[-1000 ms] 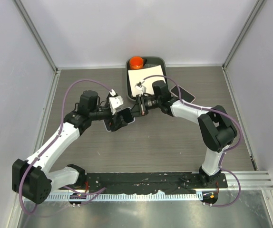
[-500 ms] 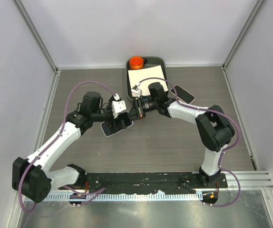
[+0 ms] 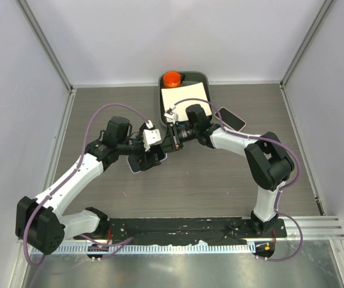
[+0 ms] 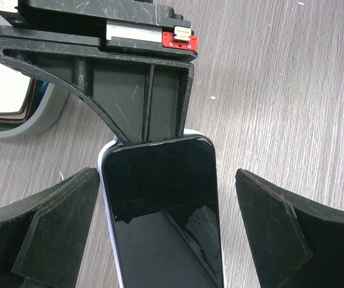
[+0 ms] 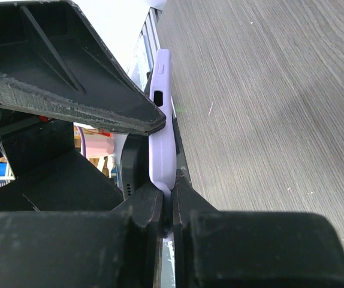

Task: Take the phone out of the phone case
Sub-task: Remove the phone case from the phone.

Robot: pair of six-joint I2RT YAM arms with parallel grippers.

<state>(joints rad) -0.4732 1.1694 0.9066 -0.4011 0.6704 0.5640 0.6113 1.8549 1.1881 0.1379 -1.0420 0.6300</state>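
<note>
Dark phone (image 4: 163, 198) between wide-spread left end effector (image 4: 166, 234) fingers, right end effector (image 4: 152, 131) gripping its top edge

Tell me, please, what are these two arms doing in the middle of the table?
They are working on getting a phone out of its lavender phone case, which the right gripper holds up above the table. The right gripper is shut on the rim at one end of the case. The left gripper is wide open and straddles the phone without gripping it. The phone appears to be still seated in the case.
</note>
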